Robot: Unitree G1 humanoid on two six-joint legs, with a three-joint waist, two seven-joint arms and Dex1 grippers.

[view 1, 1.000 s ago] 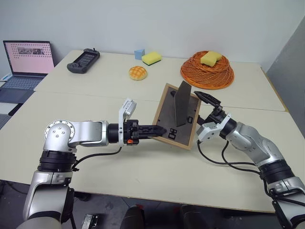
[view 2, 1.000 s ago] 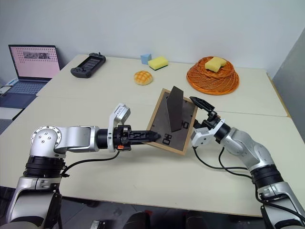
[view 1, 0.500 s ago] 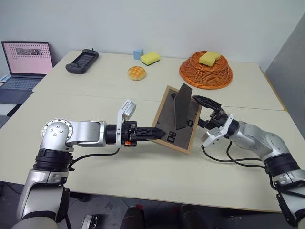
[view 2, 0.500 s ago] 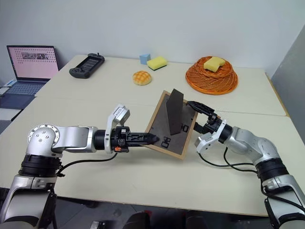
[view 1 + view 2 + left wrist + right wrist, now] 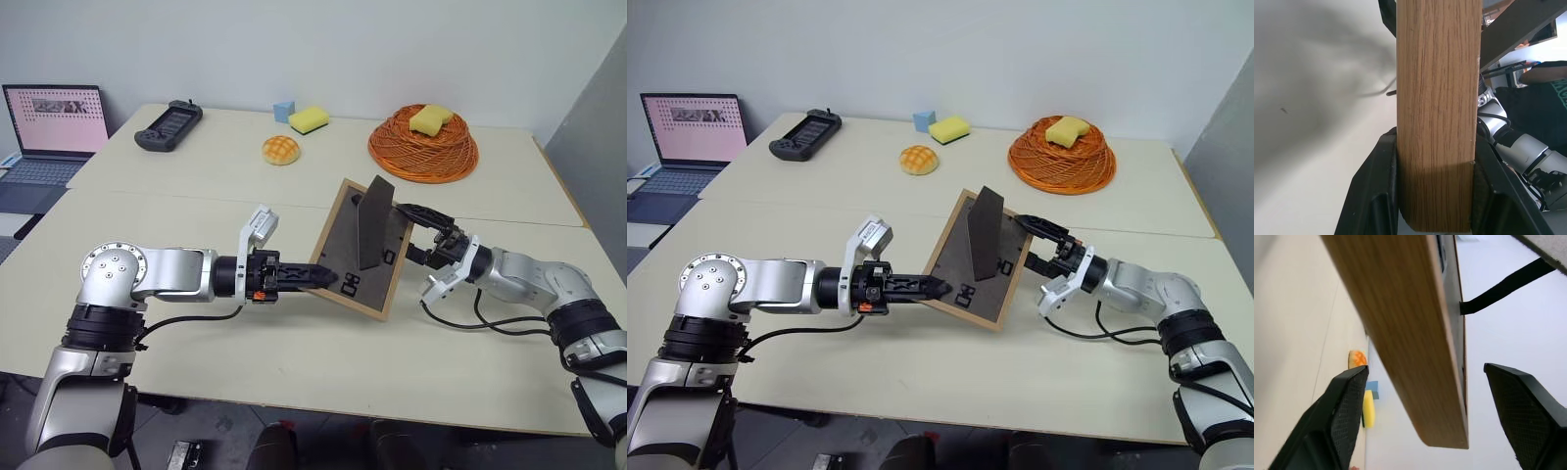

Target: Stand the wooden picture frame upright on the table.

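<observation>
The wooden picture frame (image 5: 345, 247) is held tilted above the table (image 5: 294, 357), its dark back toward me and its fold-out stand (image 5: 375, 221) sticking out. My left gripper (image 5: 328, 278) is shut on the frame's lower left edge. In the left wrist view both fingers (image 5: 1378, 186) press against the wood (image 5: 1437, 98). My right gripper (image 5: 405, 231) stands open around the frame's right edge, one finger on each side. The right wrist view shows gaps between its fingers (image 5: 1347, 411) and the wooden edge (image 5: 1400, 323).
At the back of the table stand an orange woven basket (image 5: 423, 147) with a yellow sponge on it, a bread bun (image 5: 281, 150), another yellow sponge (image 5: 311, 119), a blue cube (image 5: 284, 110) and a game controller (image 5: 168, 125). A laptop (image 5: 54, 122) sits far left.
My right gripper has sunk a little and rolled, so its fingers now straddle the frame's right edge. The left gripper has kept its grip and place.
</observation>
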